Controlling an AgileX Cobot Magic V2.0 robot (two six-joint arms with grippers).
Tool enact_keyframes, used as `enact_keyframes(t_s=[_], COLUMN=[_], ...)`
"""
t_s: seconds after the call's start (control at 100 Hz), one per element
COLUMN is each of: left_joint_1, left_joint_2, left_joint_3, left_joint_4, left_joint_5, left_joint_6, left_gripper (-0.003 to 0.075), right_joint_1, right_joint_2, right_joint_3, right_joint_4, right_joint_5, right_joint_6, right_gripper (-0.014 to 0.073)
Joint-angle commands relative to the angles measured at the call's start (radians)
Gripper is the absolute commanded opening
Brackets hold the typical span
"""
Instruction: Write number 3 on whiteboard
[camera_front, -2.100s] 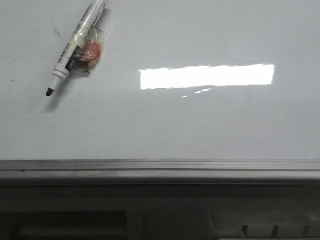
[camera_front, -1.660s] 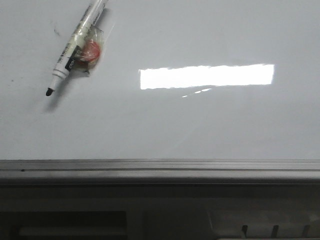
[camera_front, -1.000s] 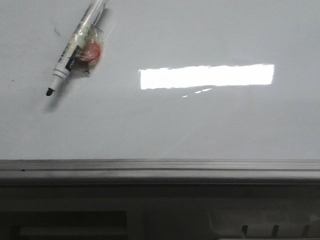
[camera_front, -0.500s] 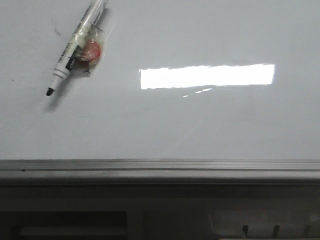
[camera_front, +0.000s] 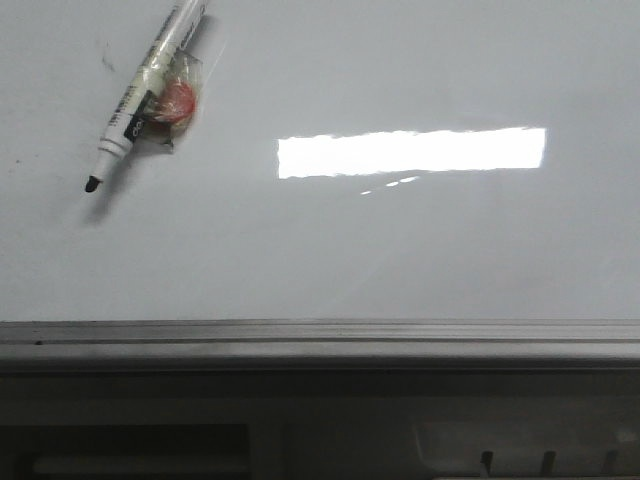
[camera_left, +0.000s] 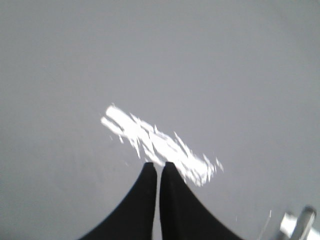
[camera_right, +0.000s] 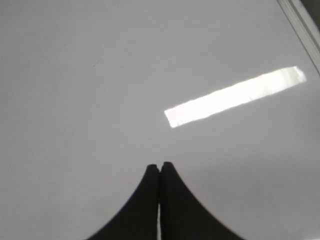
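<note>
Left gripper (camera_left: 159, 166): black fingers (camera_left: 145, 185) pressed together, tips nearly touching, nothing between them. Right gripper (camera_right: 159, 166): fingers (camera_right: 172, 187) likewise closed, empty. Neither arm visible in front view.

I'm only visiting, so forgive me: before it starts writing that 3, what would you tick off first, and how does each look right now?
1. Marker uncapped, black tip showing: ok.
2. Tip touching the whiteboard: cannot tell; its shadow lies close beside it.
3. Room to write: ok; only faint smudges mark the board near the tip.
4. Number 3 started: not ok; no stroke shows.
5. Left claw holding the marker: not ok; it is shut with nothing between its fingers.
6. Right claw holding the marker: not ok; it is also shut on nothing. What holds the marker is out of view.
</note>
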Motion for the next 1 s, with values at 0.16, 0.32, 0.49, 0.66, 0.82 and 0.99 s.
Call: enact_keyframes(t_s=[0.16,0.32,0.49,0.66,0.82,0.99], left_joint_1=[0.001,-0.006,-0.114,-0.237,-0.355,-0.434], left_joint_2=[0.331,0.503,0.635,0.797,0.943,1.042], left_joint_3=[-0.34,-0.478,-0.578,-0.659,-0.725,-0.747], left_joint_4=[0.149,-0.009,-0.122,-0.105,-0.057,-0.023], left_joint_5=[0.404,0.571,0.597,0.578,0.555,0.467], left_joint_6=[0.268,0.423,0.579,0.585,0.585,0.585], left_gripper=[0.0054,0.0405,0.041,0.0334,0.0335,0.0335], right_joint_1=[-0.005,-0.003,0.007,0.092,0.204,0.287], right_joint_2=[0.276,0.434,0.512,0.533,0.547,0.568], right_joint_3=[-0.279,-0.414,-0.47,-0.47,-0.47,-0.47], right_joint_4=[-0.096,-0.096,-0.077,-0.077,-0.077,-0.077], right_joint_5=[0.065,0.11,0.117,0.117,0.117,0.112], right_joint_6=[-0.015,-0.015,-0.053,-0.053,-0.055,-0.055], right_gripper=[0.0037,0.036,0.0385,0.0351,0.0348,0.0348])
